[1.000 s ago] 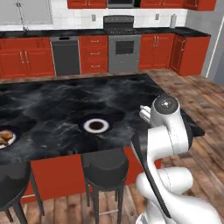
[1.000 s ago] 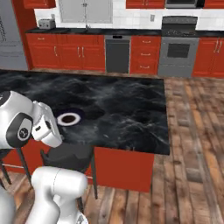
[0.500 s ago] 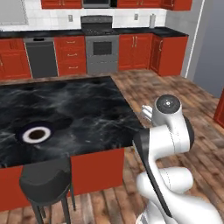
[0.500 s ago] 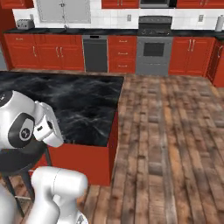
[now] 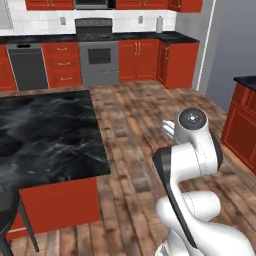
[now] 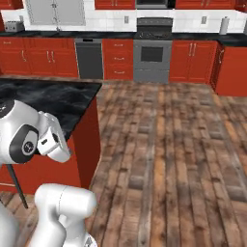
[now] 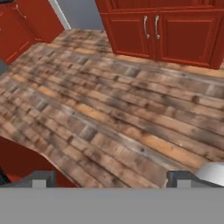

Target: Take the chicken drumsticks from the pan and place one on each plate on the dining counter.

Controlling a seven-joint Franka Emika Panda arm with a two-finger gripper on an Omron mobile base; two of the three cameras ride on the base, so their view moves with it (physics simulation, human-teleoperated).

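The dining counter [image 5: 45, 135], a black marble top on a red base, lies at the left of the left base view, and its corner [image 6: 48, 99] shows in the right base view. The chicken drumsticks, the pan and the plates are out of view. My arm is folded up close to the base, to the right of the counter's end. In the hand view my gripper [image 7: 111, 179] hangs open over bare wooden floor. Its two fingertips [image 7: 43, 178] stand wide apart with nothing between them.
A grey stove [image 5: 100, 55] and a dark dishwasher [image 5: 27, 67] stand among red cabinets along the back wall. Another red cabinet with a black top [image 5: 245, 115] is at the right. A black stool [image 5: 7, 205] sits by the counter's front. Wooden floor [image 6: 169, 144] spreads between.
The whole picture has shifted: the base has moved on to the right, so the counter has slid left and the plates have left both base views. The arm's pose and open gripper are unchanged.
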